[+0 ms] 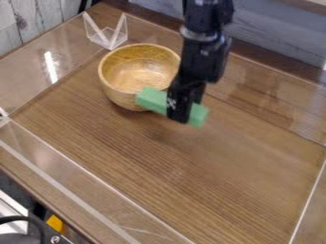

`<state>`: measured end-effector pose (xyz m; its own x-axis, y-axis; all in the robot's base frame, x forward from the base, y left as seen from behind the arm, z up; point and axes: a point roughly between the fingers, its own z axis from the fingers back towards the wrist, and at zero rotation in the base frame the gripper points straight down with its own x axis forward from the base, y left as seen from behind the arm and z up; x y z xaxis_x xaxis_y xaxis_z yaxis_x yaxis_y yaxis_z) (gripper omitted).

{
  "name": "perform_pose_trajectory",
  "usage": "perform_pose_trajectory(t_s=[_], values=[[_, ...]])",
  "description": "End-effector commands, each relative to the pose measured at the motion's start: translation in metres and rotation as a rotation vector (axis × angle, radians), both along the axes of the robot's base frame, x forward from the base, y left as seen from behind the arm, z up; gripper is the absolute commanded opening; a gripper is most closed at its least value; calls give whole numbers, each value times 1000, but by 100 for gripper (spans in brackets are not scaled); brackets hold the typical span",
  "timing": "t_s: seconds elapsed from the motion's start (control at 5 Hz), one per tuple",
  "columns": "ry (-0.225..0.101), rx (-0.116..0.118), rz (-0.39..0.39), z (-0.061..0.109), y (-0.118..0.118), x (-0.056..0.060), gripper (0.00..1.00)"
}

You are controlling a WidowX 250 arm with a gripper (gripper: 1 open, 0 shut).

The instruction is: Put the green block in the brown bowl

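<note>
Wooden tabletop (166,181), brown planks. Brown bowl (122,73) sits on it (clear V-shaped stand (107,31) just beside).

The pincer (188,111) is above the table (166,186), with the block (154,100) between its fingers. The block extends to the left of the pincer; its left end overlaps the near right rim of the bowl in the view. Contact between block and rim cannot be determined. The bowl (114,93) is on the table, left of and behind the pincer. The stand (109,41) is farther behind and left of the pincer, beyond the bowl.
</note>
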<state>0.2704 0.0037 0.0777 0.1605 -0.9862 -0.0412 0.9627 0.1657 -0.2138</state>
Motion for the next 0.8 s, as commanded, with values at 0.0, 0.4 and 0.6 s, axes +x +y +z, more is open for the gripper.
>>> perform_pose_trajectory(t_s=[0.0, 0.4, 0.6], values=[[-52, 33, 19, 37, 18, 11, 0], [-46, 55, 5, 44, 56, 18, 0], [-42, 47, -3, 37, 58, 21, 0]])
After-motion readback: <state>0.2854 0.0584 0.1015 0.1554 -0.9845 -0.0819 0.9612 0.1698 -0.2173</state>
